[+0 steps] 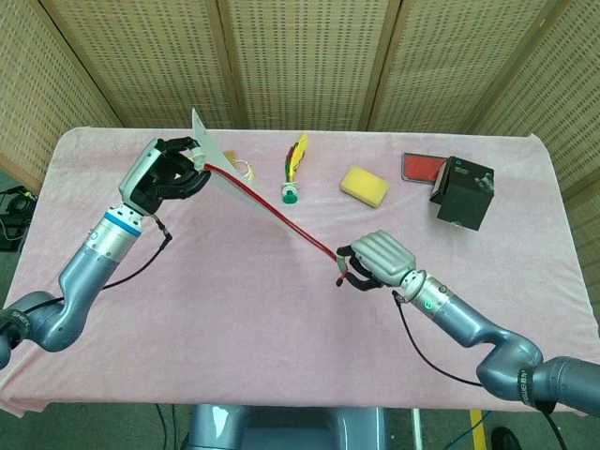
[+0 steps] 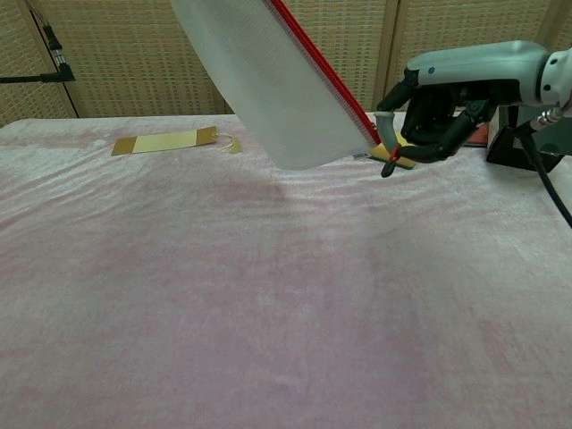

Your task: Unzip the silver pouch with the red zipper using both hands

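Note:
The silver pouch (image 2: 268, 80) hangs in the air, stretched slantwise between both hands, its red zipper (image 2: 322, 67) along the upper edge. From above it shows almost edge-on: a silver sliver (image 1: 208, 145) and the red zipper line (image 1: 281, 217). My left hand (image 1: 164, 173) grips the pouch's raised far-left end; the chest view does not show this hand. My right hand (image 1: 375, 261) pinches the zipper pull (image 1: 342, 272) at the low right end, also seen as hand (image 2: 447, 103) and pull (image 2: 391, 159).
A tan card (image 2: 165, 141) lies at the back left of the pink cloth. A feathered toy with a green base (image 1: 292, 178), a yellow sponge (image 1: 364, 186), a red flat item (image 1: 422, 167) and a black box (image 1: 464, 192) sit along the back.

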Motion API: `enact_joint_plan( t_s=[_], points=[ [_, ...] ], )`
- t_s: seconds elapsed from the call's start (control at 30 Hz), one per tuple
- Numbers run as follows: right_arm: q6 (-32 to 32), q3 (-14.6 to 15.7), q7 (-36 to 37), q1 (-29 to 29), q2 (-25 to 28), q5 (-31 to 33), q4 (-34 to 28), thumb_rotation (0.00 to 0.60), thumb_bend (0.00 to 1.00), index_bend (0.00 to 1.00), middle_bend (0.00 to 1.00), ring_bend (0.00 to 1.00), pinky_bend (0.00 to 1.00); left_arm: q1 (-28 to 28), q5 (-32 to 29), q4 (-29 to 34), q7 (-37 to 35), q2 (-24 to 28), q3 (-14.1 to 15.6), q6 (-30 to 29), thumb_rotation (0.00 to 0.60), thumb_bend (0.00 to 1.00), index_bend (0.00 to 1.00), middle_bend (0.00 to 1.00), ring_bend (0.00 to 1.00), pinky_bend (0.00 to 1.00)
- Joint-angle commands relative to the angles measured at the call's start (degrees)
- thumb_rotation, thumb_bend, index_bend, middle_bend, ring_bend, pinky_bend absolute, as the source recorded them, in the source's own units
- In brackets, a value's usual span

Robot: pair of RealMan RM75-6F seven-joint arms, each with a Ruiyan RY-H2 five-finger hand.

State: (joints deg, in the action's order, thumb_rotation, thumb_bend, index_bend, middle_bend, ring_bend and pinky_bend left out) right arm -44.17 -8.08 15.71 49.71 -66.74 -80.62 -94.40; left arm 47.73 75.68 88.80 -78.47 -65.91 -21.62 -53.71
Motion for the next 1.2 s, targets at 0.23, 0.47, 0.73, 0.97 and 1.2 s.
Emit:
enact_joint_plan(
  t_s=[0.23, 0.47, 0.73, 0.97, 1.2],
  points=[
    [0.2, 0.3, 0.6, -0.2, -0.3, -0.5, 0.6, 0.6, 0.67, 0.79, 0.95, 0.94, 1.0, -1.3, 0.6, -1.4, -1.9, 0.1, -0.4, -0.3, 0.6, 0.85, 0.91, 1.0, 0.93, 1.0],
    [0.2, 0.2, 0.2, -0.4, -0.2, -0.3, 0.4, 0.6, 0.67, 0.79, 0.95, 0.94, 1.0, -2.0, 1.1, -2.3, -3.6, 0.1, -0.6, -0.2, 0.6, 0.85, 0.91, 1.0, 0.93, 1.0],
    [-1.6, -0.4, -1.3, -1.1, -0.7, 0.4, 1.2, 0.6, 0.35, 0.35, 0.95, 0.94, 1.0, -1.6, 5.0, -3.5, -2.7, 0.7, 1.6, 1.5, 0.6, 0.31, 0.43, 1.0, 0.92, 1.0],
    [-4.1, -0.9, -4.6, -2.1, -0.3, 0.8, 1.8, 0.6, 0.0, 0.0, 0.94, 0.94, 1.0, -2.9, 6.7, -3.9, 3.5, 0.6, 3.1, -1.9, 0.6, 0.0, 0.0, 0.99, 0.91, 1.0],
    [-8.7, 0.1, -6.4, -4.8, 3.3, -2.6, 1.6, 0.6, 0.0, 0.0, 0.94, 0.94, 1.0, -6.2, 7.7, -2.3, 10.7, 4.4, 4.7, -5.8, 0.584, 0.0, 0.0, 0.97, 0.9, 1.0]
  ],
)
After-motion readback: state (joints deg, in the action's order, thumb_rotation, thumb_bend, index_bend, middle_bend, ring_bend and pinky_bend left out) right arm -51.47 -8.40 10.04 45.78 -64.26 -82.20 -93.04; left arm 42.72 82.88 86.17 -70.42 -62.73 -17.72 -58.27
